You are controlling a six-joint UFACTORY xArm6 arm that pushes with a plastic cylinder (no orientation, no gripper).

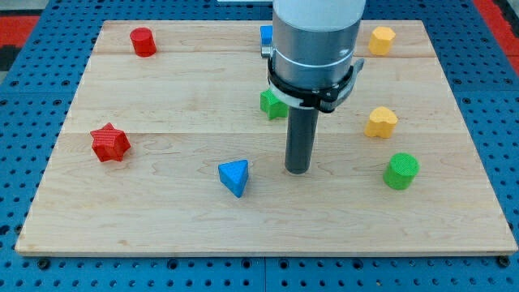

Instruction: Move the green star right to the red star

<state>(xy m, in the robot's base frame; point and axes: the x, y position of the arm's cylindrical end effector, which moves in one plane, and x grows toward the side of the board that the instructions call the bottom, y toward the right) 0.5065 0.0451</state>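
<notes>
The green star (270, 104) lies near the board's middle, partly hidden behind the arm. The red star (110, 143) lies at the view's left side of the board, far from the green star. My tip (298, 169) rests on the board just below and slightly right of the green star, apart from it. The blue triangle (234, 177) lies to the left of my tip.
A red cylinder (143, 41) is at the top left. A blue block (266, 35) shows at the top, mostly hidden by the arm. A yellow hexagon (382, 39), a yellow block (380, 122) and a green cylinder (401, 171) lie on the right.
</notes>
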